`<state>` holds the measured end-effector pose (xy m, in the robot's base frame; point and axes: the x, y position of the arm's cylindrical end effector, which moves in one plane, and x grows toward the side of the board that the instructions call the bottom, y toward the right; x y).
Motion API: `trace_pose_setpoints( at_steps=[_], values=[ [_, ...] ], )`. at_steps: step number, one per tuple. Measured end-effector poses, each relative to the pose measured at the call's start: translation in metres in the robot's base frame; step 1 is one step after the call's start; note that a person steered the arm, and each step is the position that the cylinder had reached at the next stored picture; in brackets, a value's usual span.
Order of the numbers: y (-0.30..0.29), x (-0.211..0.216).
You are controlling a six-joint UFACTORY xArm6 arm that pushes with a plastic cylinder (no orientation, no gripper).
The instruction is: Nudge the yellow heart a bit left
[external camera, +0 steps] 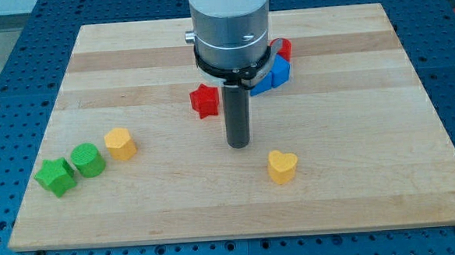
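The yellow heart [282, 166] lies on the wooden board [138, 202], right of centre near the view's bottom. My tip [238, 145] stands to the upper left of the heart, a short gap away and not touching it. The red star [204, 101] sits just left of the rod, higher up the board.
A yellow block [120, 143], a green cylinder [87, 160] and a green star [56, 176] form a row at the view's left. A blue block [276, 72] and a red block [283, 48] sit behind the arm's body, partly hidden.
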<state>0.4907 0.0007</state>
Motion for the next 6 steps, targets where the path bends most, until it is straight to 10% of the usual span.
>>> trace_pose_setpoints(
  at_steps=[6],
  values=[
    [0.082,-0.001]
  ],
)
